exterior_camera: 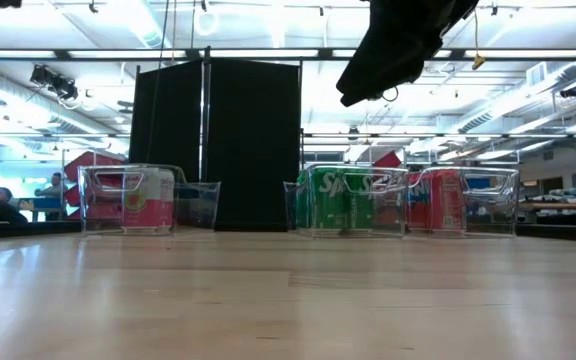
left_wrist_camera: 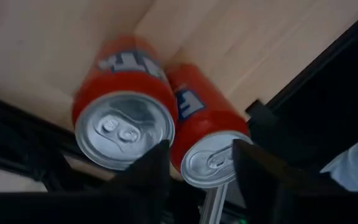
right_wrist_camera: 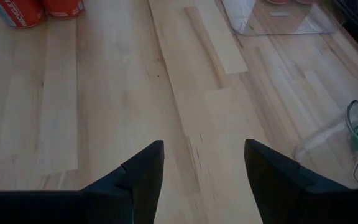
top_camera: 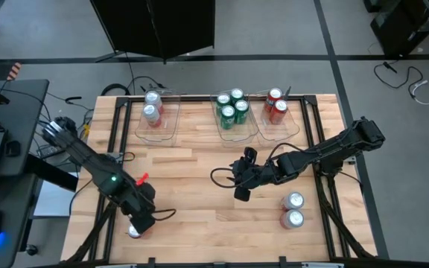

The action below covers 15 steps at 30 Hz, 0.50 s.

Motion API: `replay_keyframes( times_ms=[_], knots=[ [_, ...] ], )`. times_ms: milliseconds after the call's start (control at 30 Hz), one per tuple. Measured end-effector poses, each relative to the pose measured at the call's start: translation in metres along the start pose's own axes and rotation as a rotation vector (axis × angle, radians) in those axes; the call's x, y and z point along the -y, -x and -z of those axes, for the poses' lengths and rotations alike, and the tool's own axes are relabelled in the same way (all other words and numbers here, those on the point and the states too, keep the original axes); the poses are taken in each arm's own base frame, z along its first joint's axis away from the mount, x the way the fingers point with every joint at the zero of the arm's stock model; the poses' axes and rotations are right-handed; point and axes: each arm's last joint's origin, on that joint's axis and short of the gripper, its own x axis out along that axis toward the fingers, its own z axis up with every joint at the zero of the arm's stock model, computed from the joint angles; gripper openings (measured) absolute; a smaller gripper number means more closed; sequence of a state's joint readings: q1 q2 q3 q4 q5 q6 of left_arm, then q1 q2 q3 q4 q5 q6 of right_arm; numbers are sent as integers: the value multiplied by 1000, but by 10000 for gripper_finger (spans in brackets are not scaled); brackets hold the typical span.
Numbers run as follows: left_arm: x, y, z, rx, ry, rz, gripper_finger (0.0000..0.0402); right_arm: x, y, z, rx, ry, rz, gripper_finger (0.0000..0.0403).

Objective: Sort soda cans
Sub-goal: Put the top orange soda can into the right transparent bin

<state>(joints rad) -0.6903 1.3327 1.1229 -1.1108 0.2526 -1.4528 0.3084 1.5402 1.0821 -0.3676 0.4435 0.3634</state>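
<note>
- Two red soda cans (left_wrist_camera: pixel 123 118) stand upright and touching at the near left corner of the bench (top_camera: pixel 199 216), silver tops up, long axes vertical
- Left gripper (left_wrist_camera: pixel 201 147) sits right over that pair with its fingers apart, both still above the second red can (left_wrist_camera: pixel 207 143); the pads do not touch it yet, and the neighbouring can stands below the fingers too
- This arm is plainly the nearer one for these two, so the closing squeeze looks like its job; a straight lift seems needed to avoid tipping the neighbour
- Another pair of loose cans (top_camera: pixel 293 201) stands near the right edge, body colour hard to judge from above, closer to the right arm
- Right gripper (right_wrist_camera: pixel 204 149) hovers over mid-bench, fingers apart and holding nothing, the loose pair lying off to its side
- Along the far edge sit three clear bins: the left bin (top_camera: pixel 171 126) holds two pale cans (top_camera: pixel 152 106), the middle one four green cans (top_camera: pixel 232 106), and the right bin (top_camera: pixel 293 132) two red ones, diagonally across from the left gripper
</note>
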Motion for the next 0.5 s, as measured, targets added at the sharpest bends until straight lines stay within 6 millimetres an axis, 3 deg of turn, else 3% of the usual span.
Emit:
replay_keyframes(
  times_ms=[233,500],
  knots=[
    [4,-10,-1,-88,-9,-32,268,0,0,0,0,0,0,209],
    [-4,-10,3,-77,-6,-126,319,0,0,0,0,0,0,209]
  ],
)
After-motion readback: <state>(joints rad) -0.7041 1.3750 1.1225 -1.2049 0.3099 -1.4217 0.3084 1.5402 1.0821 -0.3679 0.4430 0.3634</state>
